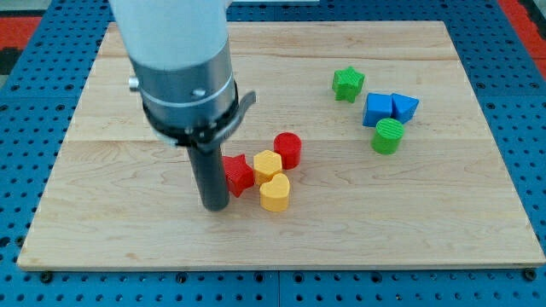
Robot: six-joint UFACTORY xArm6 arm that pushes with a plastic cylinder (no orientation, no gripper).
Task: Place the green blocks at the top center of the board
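Note:
A green star block lies at the upper right of the wooden board. A green cylinder lies lower right of it, just below a blue cube and a blue triangular block. My tip rests on the board left of centre, far to the left of both green blocks. It stands right beside a red star block, on that block's left side.
Next to the red star sit a yellow hexagonal block, a yellow heart block and a red cylinder. The arm's grey body covers the board's upper left. Blue pegboard surrounds the board.

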